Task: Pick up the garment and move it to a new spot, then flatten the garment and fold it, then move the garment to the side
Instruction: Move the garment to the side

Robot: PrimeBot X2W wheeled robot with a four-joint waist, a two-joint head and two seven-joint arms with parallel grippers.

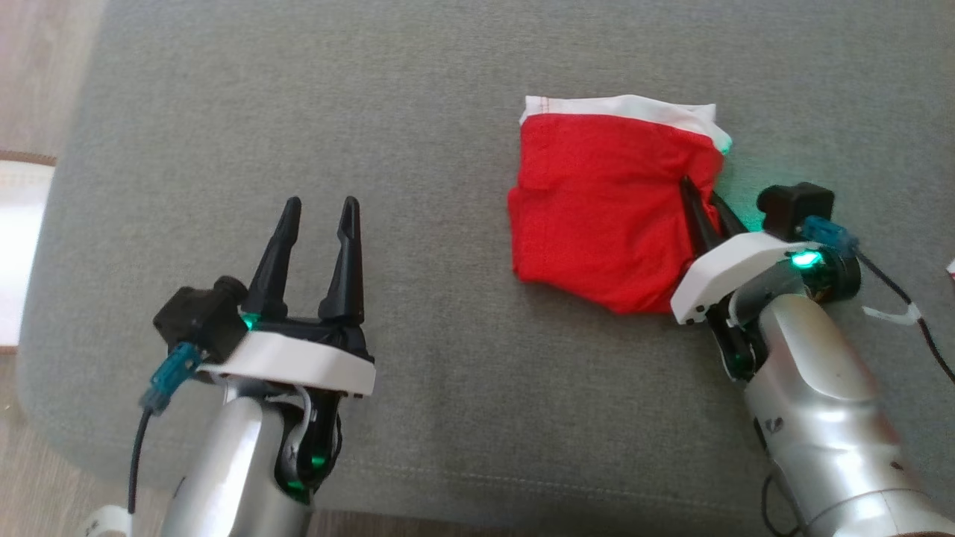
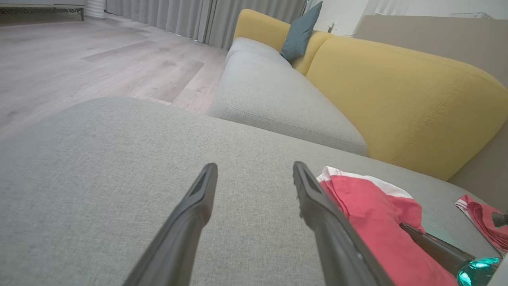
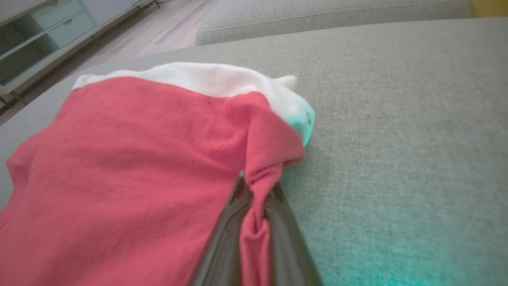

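The garment (image 1: 597,216) is a red cloth with a white band along its far edge, lying folded on the grey cushion (image 1: 418,112). My right gripper (image 1: 699,188) is shut on the garment's right edge. In the right wrist view a fold of red fabric (image 3: 131,159) is pinched between the two dark fingers of the right gripper (image 3: 260,182). My left gripper (image 1: 321,203) stands open over bare cushion, well to the left of the garment, with nothing between its fingers. From the left wrist the garment (image 2: 369,214) lies just right of the open left gripper (image 2: 254,166).
The cushion's front edge (image 1: 462,514) runs close to both forearms, its left edge borders wood floor (image 1: 37,67). A yellow sofa back (image 2: 397,91) with a teal pillow (image 2: 301,31) rises beyond. A second red-and-white cloth (image 2: 480,218) lies at the far right. A shelved cabinet (image 3: 31,43) stands off the cushion.
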